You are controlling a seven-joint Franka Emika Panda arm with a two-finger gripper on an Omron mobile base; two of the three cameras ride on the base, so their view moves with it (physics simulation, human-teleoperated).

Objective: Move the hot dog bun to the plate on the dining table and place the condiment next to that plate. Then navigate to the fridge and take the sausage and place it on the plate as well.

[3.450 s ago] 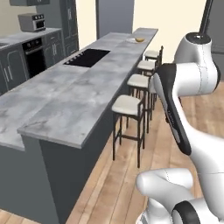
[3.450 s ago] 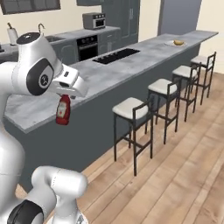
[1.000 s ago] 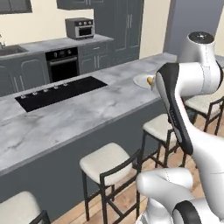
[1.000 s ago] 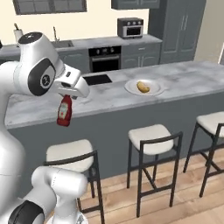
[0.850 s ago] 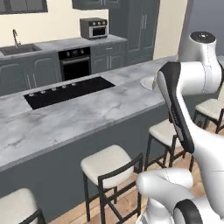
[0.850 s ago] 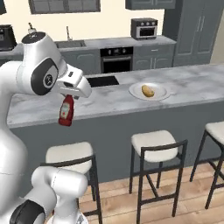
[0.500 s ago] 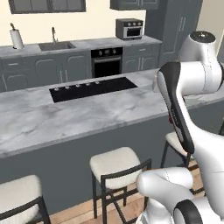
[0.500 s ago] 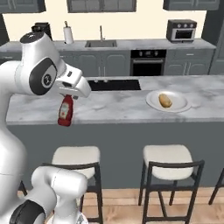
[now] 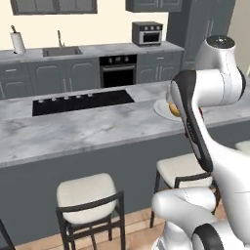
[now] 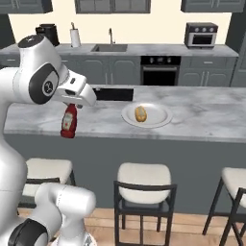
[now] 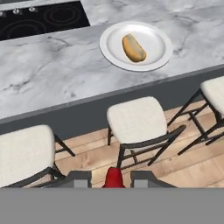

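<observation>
My gripper is shut on the condiment, a red ketchup bottle with a white label that hangs from the fingers in front of the dining table's edge. In the hand view its red cap sits between the two fingertips. The hot dog bun lies on the round pale plate on the dining table, to the right of the bottle. From the hand, the plate and bun are ahead and above. In the left base view my arm covers most of the plate.
A black cooktop is inset in the marble top left of the plate. Several white-seated stools stand along the table's near side. A back counter with a sink, oven and microwave runs behind.
The whole scene has slid as the base drove along the island; the plate with the bun now sits closer and more central. The gripper still holds the bottle the same way.
</observation>
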